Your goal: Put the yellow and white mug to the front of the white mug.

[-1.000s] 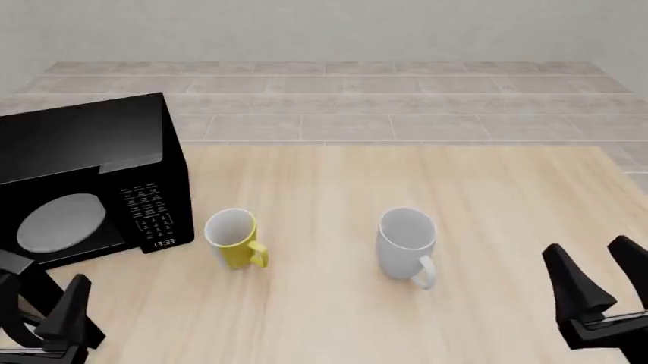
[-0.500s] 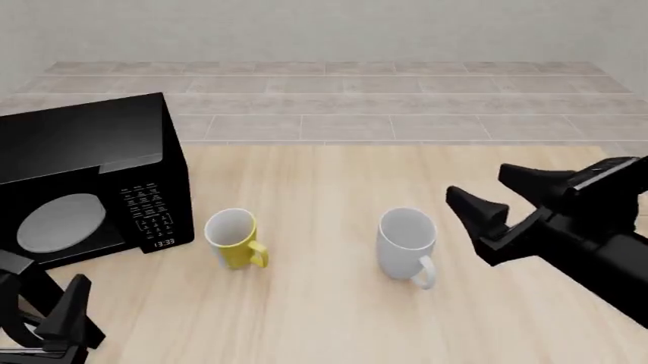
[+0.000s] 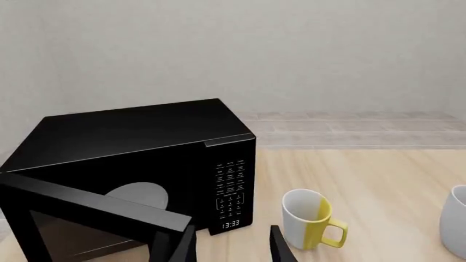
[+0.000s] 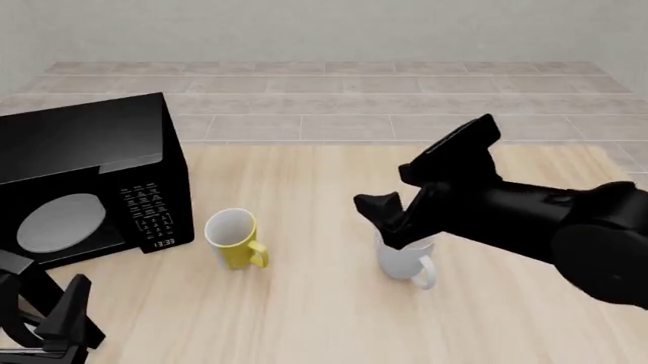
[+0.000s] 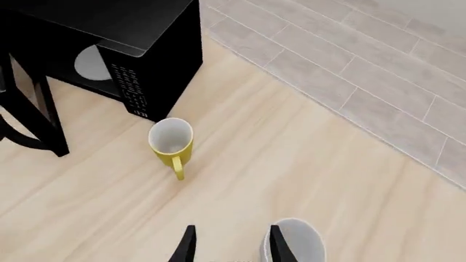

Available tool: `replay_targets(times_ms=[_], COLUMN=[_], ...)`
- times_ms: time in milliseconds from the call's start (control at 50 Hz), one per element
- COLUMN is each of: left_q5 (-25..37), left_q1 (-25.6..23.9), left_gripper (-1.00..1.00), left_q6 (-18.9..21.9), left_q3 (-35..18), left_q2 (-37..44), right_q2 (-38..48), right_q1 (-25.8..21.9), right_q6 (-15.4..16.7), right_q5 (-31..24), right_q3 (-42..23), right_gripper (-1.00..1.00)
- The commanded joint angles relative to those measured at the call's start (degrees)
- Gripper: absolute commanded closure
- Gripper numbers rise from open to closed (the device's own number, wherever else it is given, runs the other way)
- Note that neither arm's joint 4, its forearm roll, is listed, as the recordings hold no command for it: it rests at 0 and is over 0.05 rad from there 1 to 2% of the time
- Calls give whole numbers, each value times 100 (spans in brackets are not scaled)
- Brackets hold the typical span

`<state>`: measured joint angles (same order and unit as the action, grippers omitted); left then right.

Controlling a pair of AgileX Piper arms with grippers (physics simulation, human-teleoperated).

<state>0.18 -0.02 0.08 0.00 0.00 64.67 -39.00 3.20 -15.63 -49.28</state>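
The yellow and white mug (image 4: 235,236) stands upright left of the table's middle, handle toward the front right. It also shows in the left wrist view (image 3: 311,219) and the right wrist view (image 5: 172,141). The white mug (image 4: 408,260) stands to its right, handle toward the front, and is partly covered by my right gripper (image 4: 390,218). That gripper hovers open and empty above the mug's left rim (image 5: 295,245), with its fingertips (image 5: 187,245) apart. My left gripper (image 4: 45,317) is open and empty at the front left corner, near the microwave.
A black microwave (image 4: 86,178) stands at the table's left, its door seemingly ajar toward my left gripper (image 3: 233,248). A tiled floor lies beyond the table's far edge (image 4: 405,144). Bare wood lies in front of both mugs.
My right arm has swung from the front right corner leftward and forward, and now hangs over the white mug. The mugs and my left gripper have not moved.
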Motion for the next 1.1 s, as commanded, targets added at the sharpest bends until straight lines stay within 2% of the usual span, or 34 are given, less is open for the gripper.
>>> replay_targets(times_ms=[20,180,260,560,960,1040,1100], left_q5=[6,4,7,2,2,2,2], left_q1=[1,2,1,1,1,4,1], left_gripper=[-100,-100,-100,-100,-100,-100,-100], left_q6=[1,1,1,0,1,0,2], left_q3=[0,0,0,0,0,0,0], left_q2=[1,1,1,2,2,2,2], right_q2=[672,946,1095,1859,2731,2925,2967], right_q1=[-475,-560,-636,-694,-796,-748,-773], right_q6=[-133,-98,-149,13,-26,101,68], right_q5=[-407,-545,-473,-356,-45,63,165], right_q3=[-506,-775,-793,-1191,-1499,-1510,-1502], right_gripper=[-100,-100,-100,-100,-100,-100,-100])
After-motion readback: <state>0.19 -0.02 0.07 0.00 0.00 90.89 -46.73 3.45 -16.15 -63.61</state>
